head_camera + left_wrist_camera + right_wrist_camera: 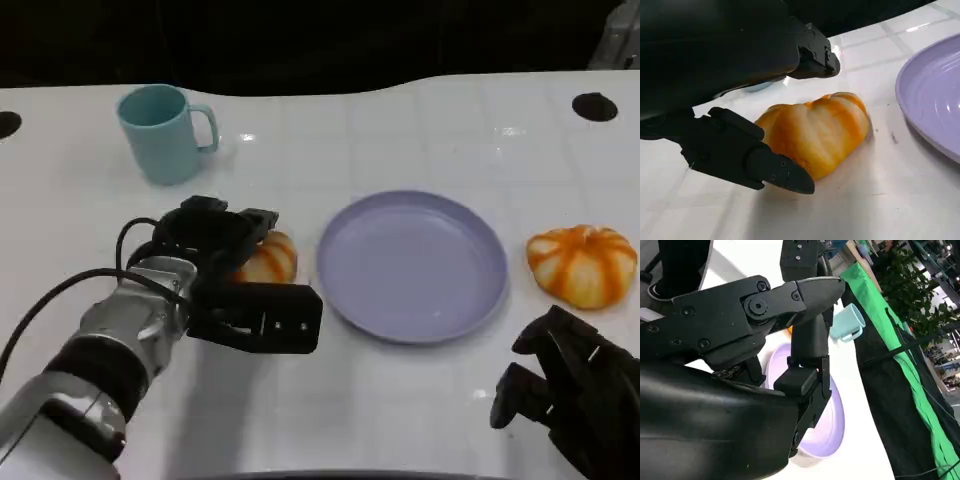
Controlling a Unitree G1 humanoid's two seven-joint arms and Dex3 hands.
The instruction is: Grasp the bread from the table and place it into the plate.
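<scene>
From my head view, my left hand [235,275] sits toward the counter's left side, fingers parted around the bread [270,258], which lies on the counter [400,400] just beside the left rim of the purple plate [412,265]; one finger reaches over the bread's far side and another lies along its near side. I judge I am at the grasp step: the bread is bracketed but not yet lifted. A second orange bun [582,263] lies near the counter's right edge, well apart from the plate, and a teal mug [163,132] stands toward the far left corner. My right hand [570,395] rests at the near right edge with its fingers curled and nothing in them. In my left wrist view, the bread [815,135] rests flat on the counter with one finger [775,172] touching or nearly touching its side and another finger [815,57] standing off beyond it, so the hold is not closed. The plate [935,100] is near. In my right wrist view, my right hand's fingers [790,305] are folded, with plate [832,420] and mug [847,322] beyond. Next I should need to close firmly on the bread, lift it clear of the rim and carry it a short way toward the plate's middle.
</scene>
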